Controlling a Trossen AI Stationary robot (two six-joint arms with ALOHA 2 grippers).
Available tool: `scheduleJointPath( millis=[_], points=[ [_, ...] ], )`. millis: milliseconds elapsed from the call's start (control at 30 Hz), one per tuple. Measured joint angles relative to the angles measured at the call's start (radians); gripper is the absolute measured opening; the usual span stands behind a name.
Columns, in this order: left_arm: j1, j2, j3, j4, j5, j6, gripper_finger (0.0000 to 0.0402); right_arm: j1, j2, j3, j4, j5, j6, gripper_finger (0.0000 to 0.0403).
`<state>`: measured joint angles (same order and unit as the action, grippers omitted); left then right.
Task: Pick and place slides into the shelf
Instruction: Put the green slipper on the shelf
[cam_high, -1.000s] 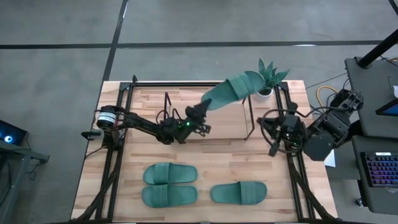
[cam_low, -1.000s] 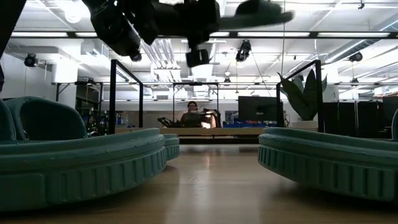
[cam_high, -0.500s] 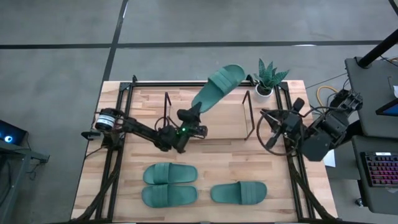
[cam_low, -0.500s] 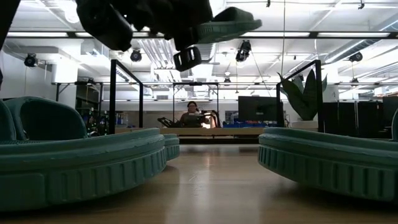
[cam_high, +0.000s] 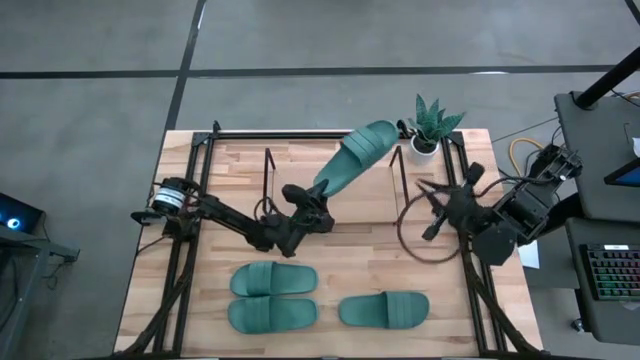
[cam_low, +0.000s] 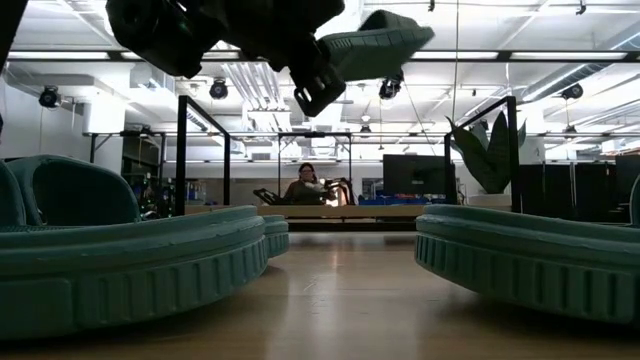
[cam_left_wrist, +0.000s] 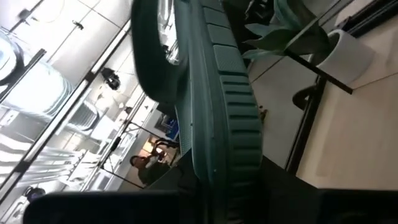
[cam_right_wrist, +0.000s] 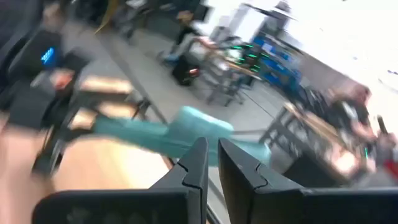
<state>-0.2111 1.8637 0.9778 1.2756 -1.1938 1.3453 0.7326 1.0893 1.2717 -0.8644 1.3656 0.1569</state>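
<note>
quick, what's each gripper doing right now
Left gripper: shut on a slide, held up above the shelf.
Right gripper: nearly shut, holding nothing, at the table's right edge.

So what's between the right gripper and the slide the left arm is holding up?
In the high view, the shelf's right end frame stands between the right gripper and the held slide in the left gripper; otherwise bare wood.

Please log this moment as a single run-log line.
left gripper: shut on slide, raised over shelf | right gripper: moving at right edge | table: three slides
</note>
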Motion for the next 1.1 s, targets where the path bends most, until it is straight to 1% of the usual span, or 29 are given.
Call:
scheduleJointPath(
  millis=[100, 167, 367, 500, 633, 733, 867, 933, 1033, 1100],
  points=[
    [0.0, 0.0, 0.002, -0.012, -0.039, 0.0, 0.0042, 0.0, 0.004, -0.02, 0.02, -0.154, -0.165, 0.0029],
    [0.0, 0.0, -0.001, -0.011, -0.053, 0.0, 0.0042, 0.0, 0.019, -0.036, 0.042, -0.195, -0.256, 0.0029],
    [-0.015, 0.0, -0.002, -0.05, -0.077, 0.004, 0.0042, -0.02, 0.103, -0.063, 0.04, -0.134, -0.495, 0.0029],
    [-0.018, -0.001, -0.003, -0.096, -0.084, 0.005, 0.0042, -0.038, 0.168, -0.066, 0.038, -0.138, -0.629, 0.004],
    [-0.029, -0.015, -0.02, -0.121, -0.1, 0.003, 0.0042, -0.048, 0.211, -0.066, 0.038, -0.137, -0.701, 0.0077],
    [-0.059, -0.037, -0.037, -0.123, -0.107, -0.002, 0.0042, -0.052, 0.229, -0.066, 0.038, -0.127, -0.728, 0.0119],
    [-0.112, -0.07, -0.05, -0.138, -0.105, -0.005, 0.0042, -0.056, 0.226, -0.066, 0.027, -0.063, -0.742, 0.0179],
    [-0.139, -0.075, -0.051, -0.145, -0.1, -0.004, 0.0042, -0.065, 0.214, -0.066, 0.022, -0.055, -0.751, 0.0204],
    [-0.17, -0.081, -0.051, -0.181, -0.097, -0.005, 0.0042, -0.09, 0.196, -0.066, 0.023, -0.054, -0.762, 0.0233],
    [-0.187, -0.08, -0.051, -0.19, -0.096, -0.005, 0.0042, -0.11, 0.192, -0.066, 0.023, -0.055, -0.779, 0.0245]
  ],
)
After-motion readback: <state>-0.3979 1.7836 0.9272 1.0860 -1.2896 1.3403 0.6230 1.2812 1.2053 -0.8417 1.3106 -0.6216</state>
